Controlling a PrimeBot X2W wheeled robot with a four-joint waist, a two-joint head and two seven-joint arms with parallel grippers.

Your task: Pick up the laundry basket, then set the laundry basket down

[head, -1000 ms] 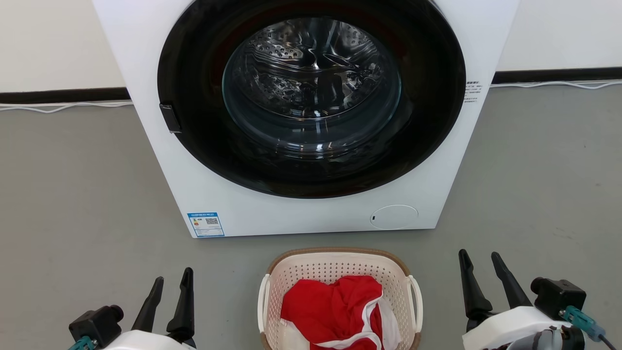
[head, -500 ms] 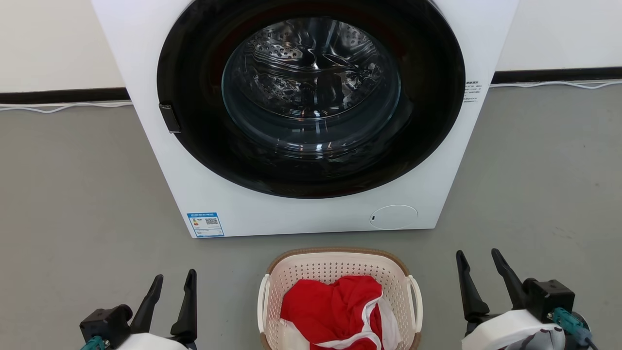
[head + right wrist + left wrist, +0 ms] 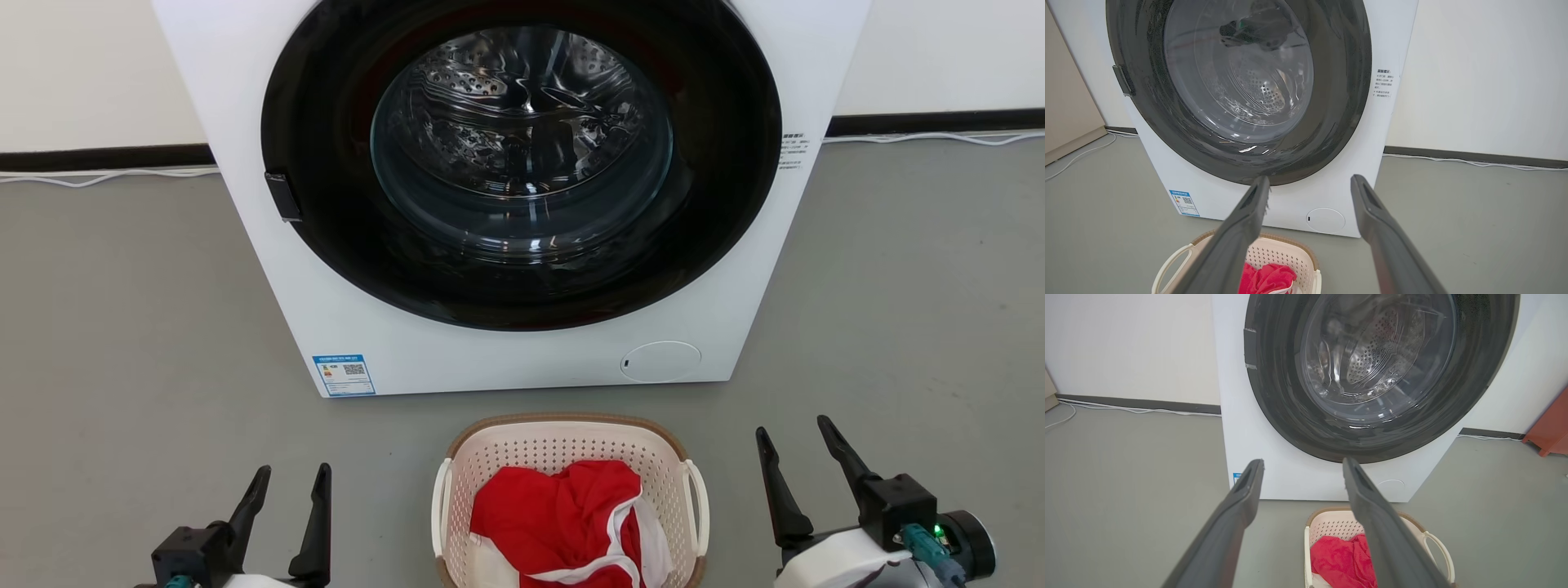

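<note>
The laundry basket stands on the grey floor just in front of the washing machine, cream-white and perforated with a brown rim and a white loop handle on each side. A red and white garment lies in it. The basket also sits low in the left wrist view and, as the basket, low in the right wrist view. My left gripper is open at the lower left, well apart from the basket. My right gripper is open at the lower right, also clear of it. Both hold nothing.
The white washing machine with its round dark glass door rises right behind the basket. White cables run along the wall's dark skirting. An orange-red piece of furniture stands at the far right. Bare floor lies on both sides of the basket.
Both grippers have turned at the wrist, staying in about the same place. The picture has shifted slightly. The basket has not moved.
</note>
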